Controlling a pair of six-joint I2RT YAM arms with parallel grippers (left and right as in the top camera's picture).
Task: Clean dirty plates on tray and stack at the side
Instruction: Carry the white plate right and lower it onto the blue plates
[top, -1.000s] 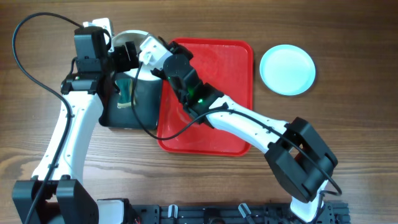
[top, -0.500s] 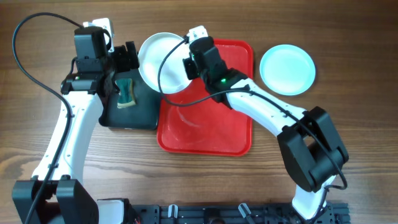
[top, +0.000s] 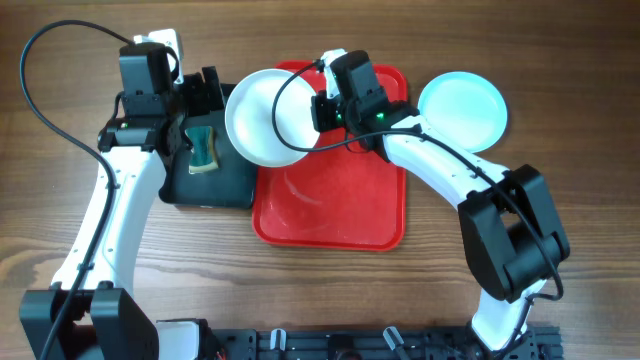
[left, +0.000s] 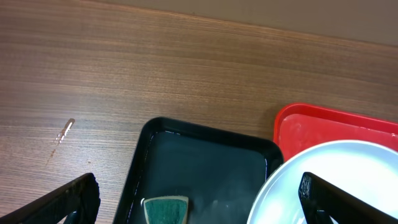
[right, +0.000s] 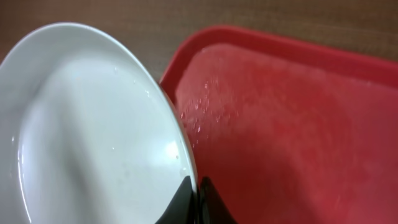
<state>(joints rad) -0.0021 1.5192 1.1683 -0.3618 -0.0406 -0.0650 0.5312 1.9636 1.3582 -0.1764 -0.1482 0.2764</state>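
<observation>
My right gripper (top: 318, 110) is shut on the rim of a white plate (top: 263, 116) and holds it over the left edge of the red tray (top: 345, 210). The right wrist view shows the jaws (right: 198, 200) pinching the wet plate's (right: 87, 137) edge above the tray (right: 298, 124). A light blue plate (top: 462, 112) lies on the table right of the tray. My left gripper (top: 200, 95) is open over the black tray (top: 215, 180), above the green sponge (top: 203, 148). The left wrist view shows the sponge (left: 165, 210) and the white plate (left: 336, 186). A third plate is not in view.
The black tray (left: 205, 168) sits against the red tray's (left: 336, 127) left side. Bare wooden table (top: 560, 250) lies around both trays. Black cables run over the table's left part.
My right arm has carried the white plate rightward, from over the black tray to the red tray's left edge. The left arm has stayed still.
</observation>
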